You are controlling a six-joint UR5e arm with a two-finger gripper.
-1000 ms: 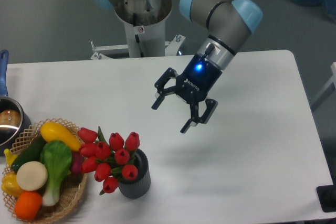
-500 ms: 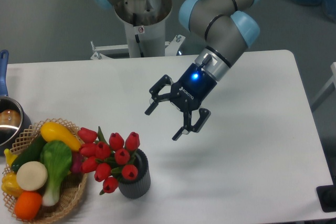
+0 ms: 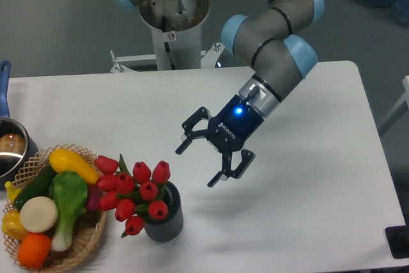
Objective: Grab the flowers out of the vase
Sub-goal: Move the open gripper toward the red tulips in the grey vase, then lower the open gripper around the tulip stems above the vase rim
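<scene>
Glossy red plastic-looking tulip flowers (image 3: 135, 193) sit in a matt dark grey ribbed cylindrical vase (image 3: 165, 222). Round basket (image 3: 86, 238) is rough woven wicker; white table (image 3: 307, 222) top is smooth, matt. Black two-finger gripper (image 3: 195, 164) has a matt finish.

The table (image 3: 307, 222) fills most of the frame below the upper edge. The vase (image 3: 165, 220) stands on it in the lower left, and the flowers (image 3: 133, 195) sit in it, leaning out toward the left. Just left of the vase, at the lower left corner, is a basket (image 3: 83, 245) with toy vegetables (image 3: 54, 202) lying in it; the flowers reach over its right rim. A pot (image 3: 9, 148) sits at the left edge, above the basket. The gripper (image 3: 197, 163) hangs near the middle of the frame, up and to the right of the flowers, apart from them. The robot base (image 3: 172, 23) stands behind the table at top centre.
</scene>
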